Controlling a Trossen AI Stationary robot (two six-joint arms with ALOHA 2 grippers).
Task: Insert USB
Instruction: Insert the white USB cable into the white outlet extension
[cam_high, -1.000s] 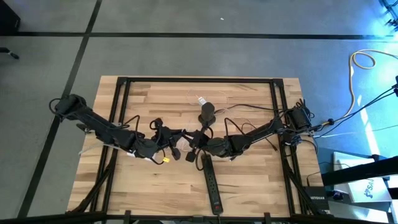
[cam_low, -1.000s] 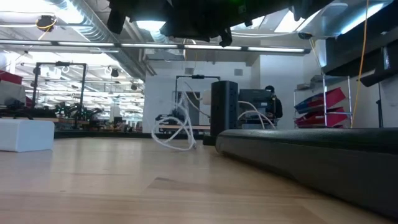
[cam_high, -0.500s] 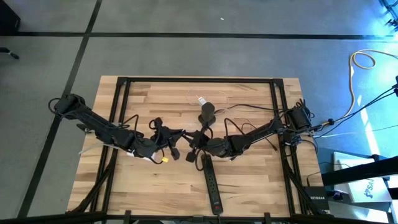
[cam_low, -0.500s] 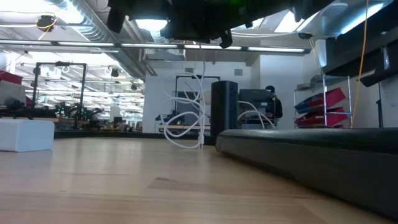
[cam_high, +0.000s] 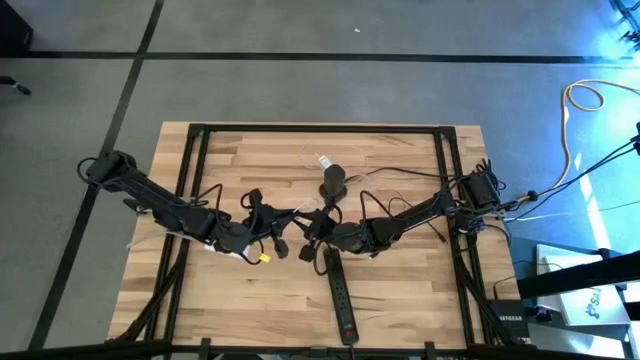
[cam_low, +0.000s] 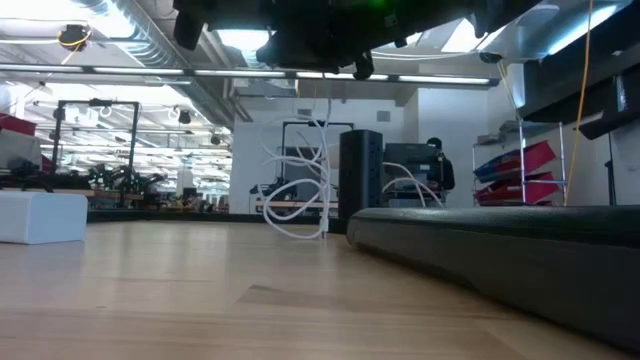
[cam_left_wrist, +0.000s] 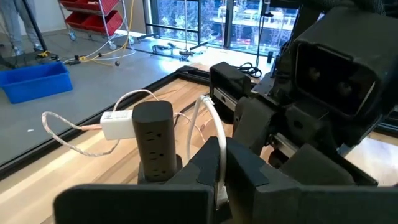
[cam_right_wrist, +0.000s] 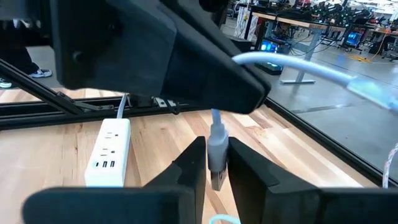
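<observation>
Table (cam_high: 400, 300) of pale wooden planks on a black frame carries everything, both dark arms reaching in from its sides and meeting near the middle. A long black power strip (cam_high: 344, 300) lies flat, running from the meeting point toward the near edge. Beyond the grippers stands a dark upright tower-shaped power strip (cam_left_wrist: 155, 140), with a small white charger block (cam_left_wrist: 118, 123) plugged into its side. A white flat power strip (cam_right_wrist: 109, 151) shows in the right wrist view, lying on the wood.

The left gripper (cam_left_wrist: 222, 171) is clamped tight on the thin white USB cable (cam_left_wrist: 211, 121), which rises between its fingers and arches over toward the tower. The right gripper (cam_right_wrist: 214, 165) sits just beside it, its two fingers set narrowly on either side of the cable's grey plug (cam_right_wrist: 216, 146), which hangs upright between them, metal tip down; whether the fingers actually press the plug cannot be told. In the low view the cable loops (cam_low: 300, 195) dangle beside the tower.
</observation>
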